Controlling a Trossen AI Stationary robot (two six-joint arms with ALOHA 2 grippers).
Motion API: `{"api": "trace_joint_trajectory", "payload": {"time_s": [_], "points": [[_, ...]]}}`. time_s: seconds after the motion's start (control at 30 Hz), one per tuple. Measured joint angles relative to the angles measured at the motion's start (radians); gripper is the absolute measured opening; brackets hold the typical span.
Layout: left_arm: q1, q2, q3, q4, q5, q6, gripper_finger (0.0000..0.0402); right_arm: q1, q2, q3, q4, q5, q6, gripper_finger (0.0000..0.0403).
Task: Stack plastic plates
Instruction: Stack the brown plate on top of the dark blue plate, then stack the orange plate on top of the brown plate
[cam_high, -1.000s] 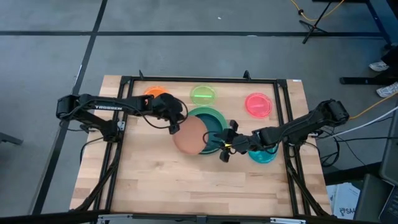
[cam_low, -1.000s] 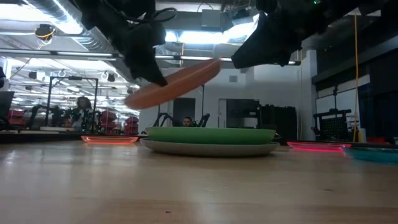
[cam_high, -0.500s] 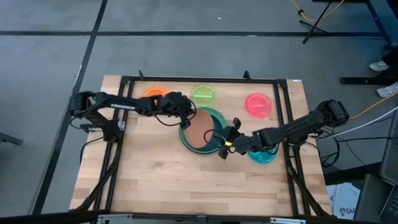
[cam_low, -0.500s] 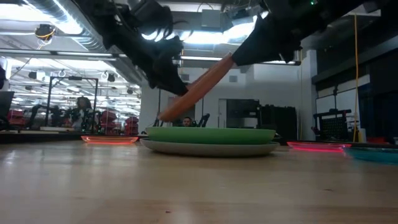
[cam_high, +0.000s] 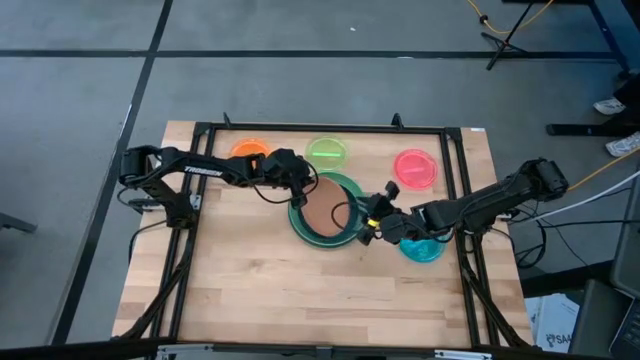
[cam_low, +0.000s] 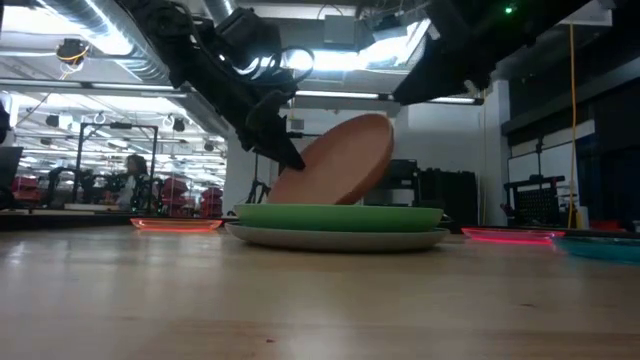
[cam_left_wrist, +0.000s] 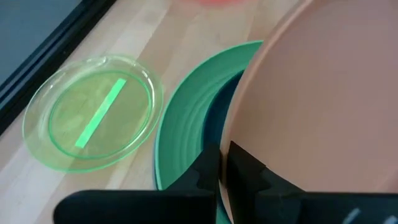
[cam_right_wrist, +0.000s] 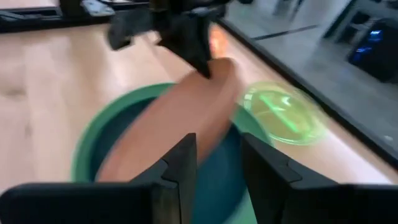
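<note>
Left gripper (cam_high: 298, 190) pinches the brown plate's (cam_high: 322, 210) upper-left rim; the plate tilts over the stack (cam_low: 340, 232) at frame centre, while the open, empty right gripper (cam_high: 374, 215) waits alongside.

The left arm reaches in from the left edge of the counter toward its middle, its gripper (cam_high: 297, 187) pinched shut, fingers (cam_left_wrist: 249, 167) pressed close together. The right arm stretches in high from the right side, its gripper (cam_high: 377, 215) near the left one, fingers (cam_right_wrist: 180, 163) spread apart.
</note>
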Motion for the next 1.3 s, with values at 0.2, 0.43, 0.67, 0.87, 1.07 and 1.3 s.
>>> {"api": "trace_joint_trajectory", "payload": {"time_s": [0.2, 0.43, 0.67, 0.87, 1.07, 1.3], "points": [[0.000, 0.000, 0.000, -0.001, 0.007, -0.001, 0.0010, 0.000, -0.047, 0.000, -0.081, 0.055, 0.017, 0.0117], [0.000, 0.002, 0.000, -0.014, 0.030, -0.021, 0.0015, 0.000, -0.036, -0.001, -0.088, 0.049, 0.022, 0.0117], [-0.005, 0.004, 0.000, -0.018, 0.029, -0.019, 0.0047, 0.001, -0.028, -0.001, -0.085, 0.049, 0.037, 0.0117], [-0.005, 0.004, 0.000, -0.017, 0.029, -0.019, 0.0079, 0.001, -0.024, -0.001, -0.089, 0.049, 0.039, 0.0117], [-0.005, -0.041, 0.000, -0.074, 0.029, 0.005, 0.0095, 0.001, -0.023, -0.001, -0.089, 0.047, 0.044, 0.0117], [-0.008, -0.182, 0.000, -0.249, 0.027, 0.014, 0.0095, 0.001, -0.003, -0.001, -0.077, 0.041, 0.047, 0.0117]]}}
